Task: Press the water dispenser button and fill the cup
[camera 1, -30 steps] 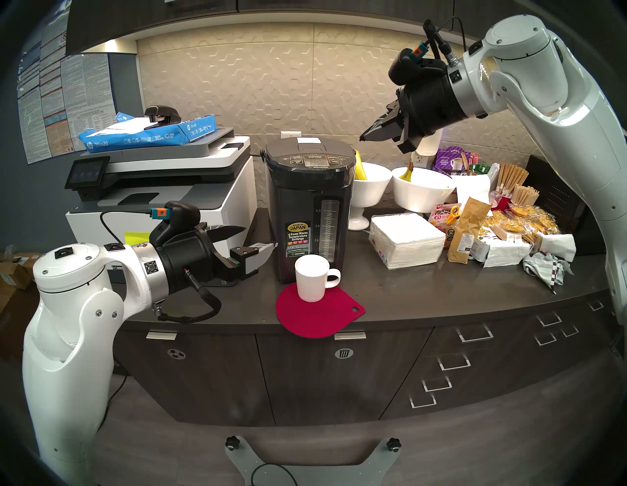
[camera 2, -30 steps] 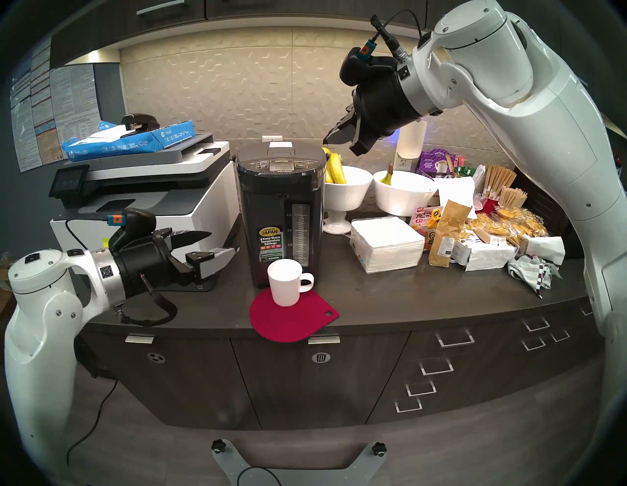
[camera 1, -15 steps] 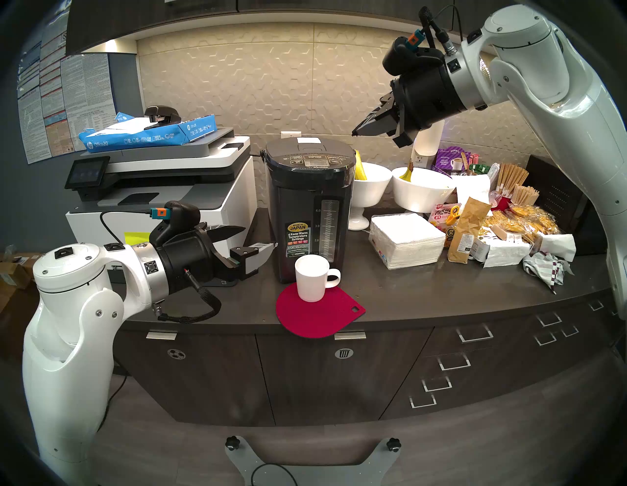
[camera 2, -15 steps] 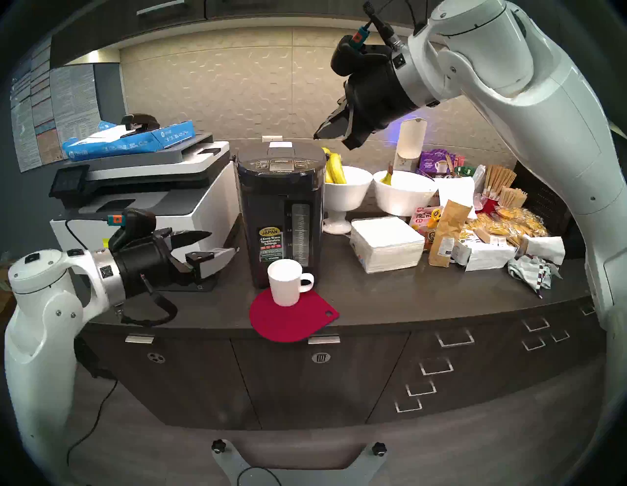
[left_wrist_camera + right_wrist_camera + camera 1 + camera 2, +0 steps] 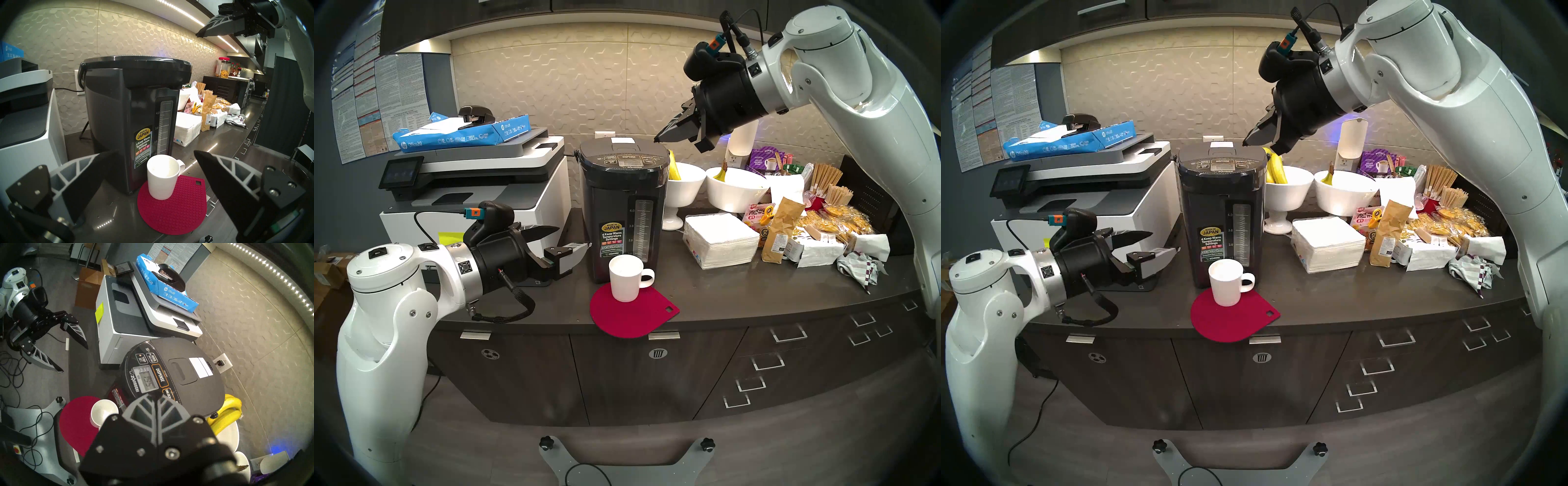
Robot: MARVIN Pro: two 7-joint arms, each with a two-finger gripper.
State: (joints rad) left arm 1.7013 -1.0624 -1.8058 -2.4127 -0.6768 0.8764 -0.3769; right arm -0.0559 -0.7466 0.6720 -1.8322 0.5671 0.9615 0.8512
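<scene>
- You've got one water dispenser (image 5: pixel 622 210) on the counter (image 5: pixel 738 298), just right of one printer (image 5: pixel 477 190).
- One DISPENSE button (image 5: pixel 160 377) on its lid panel (widest key there), nothing touching it.
- One white cup (image 5: pixel 626 278) stands upright on one red mat (image 5: pixel 633 314), at the dispenser's front base; inside looks empty.
- R gripper (image 5: pixel 657 139): fingers pressed together, holding nothing, tips above the lid's right edge, clear of it.
- L gripper (image 5: pixel 573 238): fingers wide apart, empty, near the dispenser's left side, apart from the cup.
- Two white bowls (image 5: pixel 734 190) w/ bananas (image 5: pixel 1275 168) behind, right; one napkin stack (image 5: pixel 721 241).
</scene>
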